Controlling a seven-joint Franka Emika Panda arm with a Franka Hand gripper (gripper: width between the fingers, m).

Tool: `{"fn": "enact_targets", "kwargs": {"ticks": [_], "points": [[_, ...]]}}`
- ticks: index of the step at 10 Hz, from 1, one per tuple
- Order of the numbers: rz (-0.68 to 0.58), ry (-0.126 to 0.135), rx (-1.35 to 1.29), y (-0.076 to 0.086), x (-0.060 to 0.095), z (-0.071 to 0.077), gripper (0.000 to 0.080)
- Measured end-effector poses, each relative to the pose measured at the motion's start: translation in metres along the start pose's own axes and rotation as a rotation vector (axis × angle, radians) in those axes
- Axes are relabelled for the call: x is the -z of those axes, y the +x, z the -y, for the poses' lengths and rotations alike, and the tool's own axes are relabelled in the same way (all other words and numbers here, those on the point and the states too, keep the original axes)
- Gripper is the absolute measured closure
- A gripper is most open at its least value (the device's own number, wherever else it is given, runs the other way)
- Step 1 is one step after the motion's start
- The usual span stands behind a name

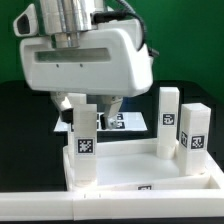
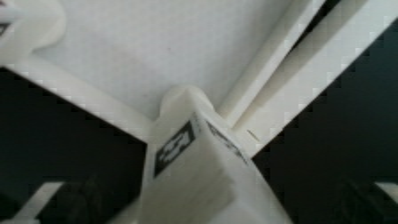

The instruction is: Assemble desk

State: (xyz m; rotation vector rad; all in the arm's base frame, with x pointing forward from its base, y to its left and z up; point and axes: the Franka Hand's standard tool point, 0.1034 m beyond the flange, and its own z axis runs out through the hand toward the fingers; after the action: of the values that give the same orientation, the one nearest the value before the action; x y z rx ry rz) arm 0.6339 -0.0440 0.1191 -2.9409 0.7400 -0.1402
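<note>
The white desk panel (image 1: 150,168) lies on the table with its rim up. Three tagged square legs stand upright in it. One leg (image 1: 82,135) is at the corner near the exterior view's left, and two legs (image 1: 168,120) (image 1: 193,133) stand at the right. My gripper (image 1: 94,108) hangs over the left leg's top, fingers straddling it with a gap on each side, open. In the wrist view that leg (image 2: 205,165) rises from the panel's corner (image 2: 143,50) toward the camera, its tag showing.
The marker board (image 1: 128,122) lies flat on the black table behind the panel. A white ledge (image 1: 40,205) runs along the front of the exterior view. The arm's body (image 1: 85,50) fills the upper middle.
</note>
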Motion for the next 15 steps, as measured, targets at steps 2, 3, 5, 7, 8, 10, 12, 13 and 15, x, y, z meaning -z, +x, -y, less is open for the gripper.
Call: {"fn": "enact_targets", "kwargs": {"ticks": [2,3,5,7,8,10,12,13,15], "points": [[-0.011,-0.011,0.327,0.0029,0.0031,0.0011,0.015],[-0.011,-0.012,0.292,0.0027,0.0024,0.0004,0.0173],[-0.01,-0.011,0.221,0.0025,0.0018,0.0004,0.0343],[-0.012,-0.018,-0.016,0.0042,0.0011,-0.0037,0.0508],[-0.015,-0.021,-0.183,0.0044,0.0009,-0.0046,0.0508],[-0.024,-0.029,-0.619,0.0022,0.0001,-0.0058,0.0508],[-0.007,-0.009,-0.876,0.0016,-0.0004,-0.0067,0.0508],[-0.007,-0.009,-0.932,0.0013,-0.0005,-0.0066,0.0508],[0.0,0.002,-1.107,0.0011,-0.0009,-0.0069,0.0508]]}}
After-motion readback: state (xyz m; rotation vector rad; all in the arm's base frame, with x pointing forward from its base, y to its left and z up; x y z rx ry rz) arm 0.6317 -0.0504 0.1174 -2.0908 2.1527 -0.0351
